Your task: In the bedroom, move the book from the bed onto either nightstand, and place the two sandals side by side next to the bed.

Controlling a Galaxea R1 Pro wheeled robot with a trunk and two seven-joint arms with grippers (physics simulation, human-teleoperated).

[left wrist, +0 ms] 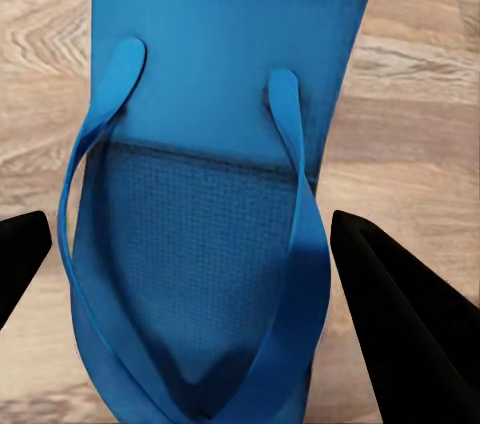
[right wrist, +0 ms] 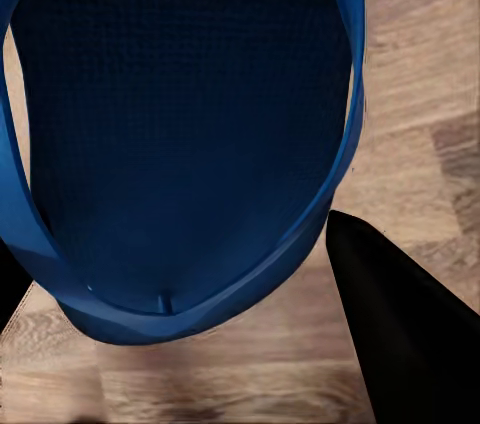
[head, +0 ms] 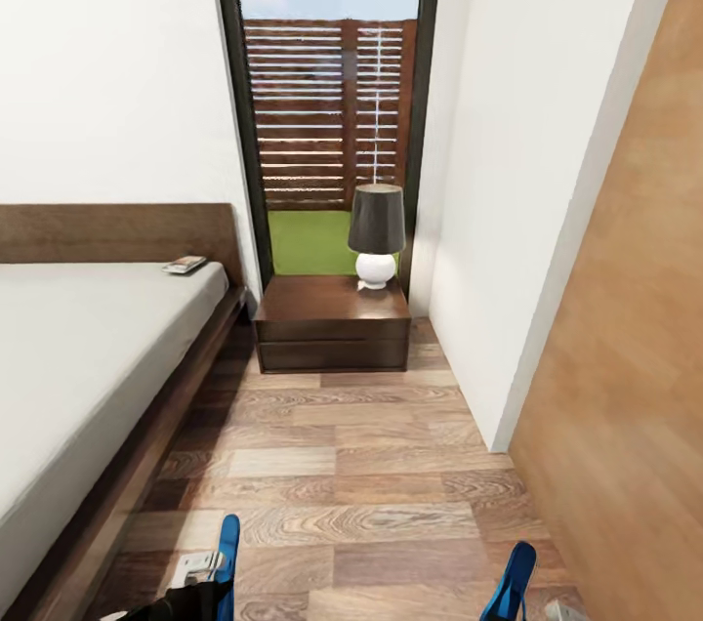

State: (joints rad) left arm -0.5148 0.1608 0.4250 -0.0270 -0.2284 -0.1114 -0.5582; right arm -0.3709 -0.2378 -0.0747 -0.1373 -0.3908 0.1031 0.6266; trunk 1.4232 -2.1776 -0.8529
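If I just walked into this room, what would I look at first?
Probably the tall window straight ahead, showing blue sky and a slatted fence. Below it, a lamp stands on the dark nightstand beside the bed. Down low, each gripper carries a bright blue sandal, left and right.

The bed [head: 88, 357] runs off the left and near edges. The book [head: 185, 264] at its far right corner is too small to read. Both blue sandals, left [head: 227, 562] and right [head: 510, 582], are cut by the near edge. Each wrist view crops its sandal [left wrist: 210, 194] [right wrist: 190, 134].
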